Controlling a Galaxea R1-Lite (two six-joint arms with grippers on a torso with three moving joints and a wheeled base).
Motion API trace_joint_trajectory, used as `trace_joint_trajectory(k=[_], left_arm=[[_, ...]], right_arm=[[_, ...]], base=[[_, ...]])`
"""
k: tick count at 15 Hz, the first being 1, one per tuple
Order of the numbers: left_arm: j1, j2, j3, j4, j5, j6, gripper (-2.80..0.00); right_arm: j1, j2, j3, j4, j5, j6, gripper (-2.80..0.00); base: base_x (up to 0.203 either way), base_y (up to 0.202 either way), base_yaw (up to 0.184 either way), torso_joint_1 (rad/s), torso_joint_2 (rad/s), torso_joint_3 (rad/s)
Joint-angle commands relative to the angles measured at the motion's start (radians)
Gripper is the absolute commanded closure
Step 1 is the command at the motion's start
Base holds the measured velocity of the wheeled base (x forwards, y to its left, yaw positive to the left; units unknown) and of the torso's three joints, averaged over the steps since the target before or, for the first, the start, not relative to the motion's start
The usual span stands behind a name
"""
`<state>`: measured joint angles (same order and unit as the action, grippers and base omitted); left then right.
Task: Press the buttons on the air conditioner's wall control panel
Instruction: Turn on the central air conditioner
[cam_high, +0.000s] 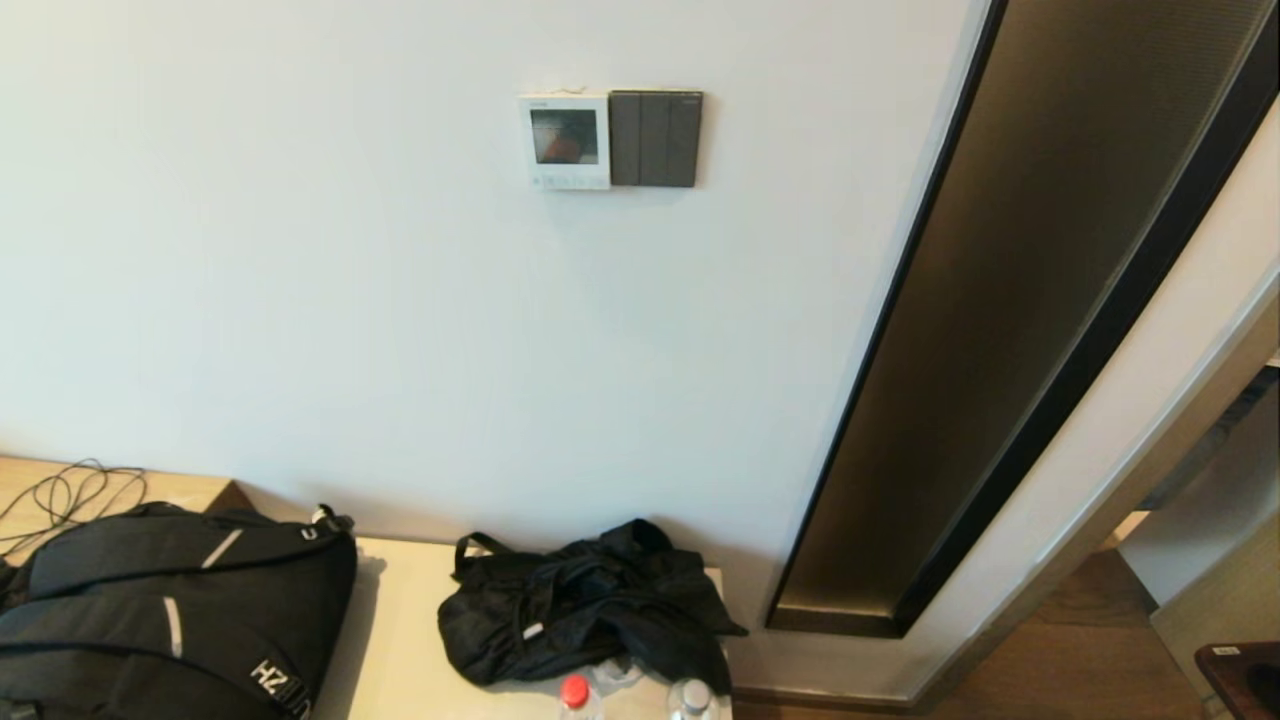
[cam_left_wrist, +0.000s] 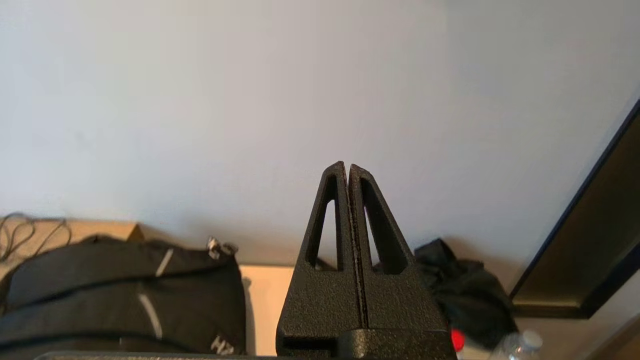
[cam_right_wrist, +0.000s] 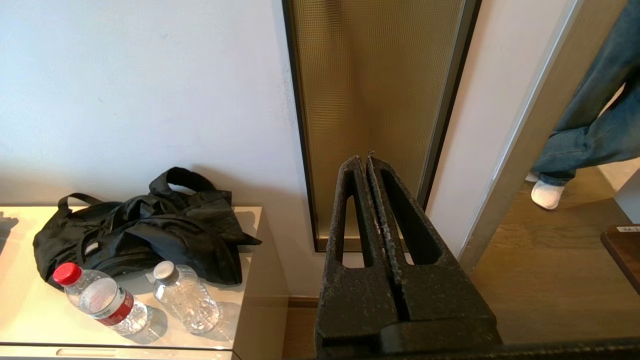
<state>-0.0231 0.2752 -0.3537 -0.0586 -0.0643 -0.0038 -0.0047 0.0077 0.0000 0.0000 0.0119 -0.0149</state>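
The air conditioner's wall control panel (cam_high: 565, 141) is a small white square with a dark screen, high on the white wall in the head view. Its buttons (cam_high: 567, 181) form a pale row along the bottom strip. A dark grey three-switch plate (cam_high: 655, 138) sits right beside it. Neither arm shows in the head view. My left gripper (cam_left_wrist: 347, 166) is shut and empty, pointing at the bare wall well below the panel. My right gripper (cam_right_wrist: 364, 161) is shut and empty, pointing at a gold mesh wall strip (cam_right_wrist: 370, 100). The panel shows in neither wrist view.
A low cabinet (cam_high: 400, 640) stands against the wall with a black backpack (cam_high: 160, 610), a crumpled black bag (cam_high: 585, 600) and two water bottles (cam_right_wrist: 105, 305). A dark framed strip (cam_high: 1020, 330) runs down the wall at right. A person's legs (cam_right_wrist: 590, 130) stand in the doorway.
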Motion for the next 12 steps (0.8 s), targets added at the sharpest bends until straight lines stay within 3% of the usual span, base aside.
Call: trace_joint_trajectory(k=[1,8,12], left_arm=[[-0.010,0.266,-0.090,-0.089,-0.011,-0.002,0.00],[-0.037,0.881,-0.446,-0.348,-0.127,-0.074,0.00],[-0.173,1.136,-0.668,-0.391,-0.158,-0.121,0.00]], right_arm=[[0.000,0.002,0.000,0.000,0.000,0.000,0.00],[0.000,0.002,0.000,0.000,0.000,0.000,0.00],[0.000,0.002,0.000,-0.001,0.000,0.000,0.00]], base=[[0.000,0.000,0.000,0.000,0.00,0.000],[0.000,0.000,0.000,0.000,0.00,0.000],[0.000,0.000,0.000,0.000,0.00,0.000]])
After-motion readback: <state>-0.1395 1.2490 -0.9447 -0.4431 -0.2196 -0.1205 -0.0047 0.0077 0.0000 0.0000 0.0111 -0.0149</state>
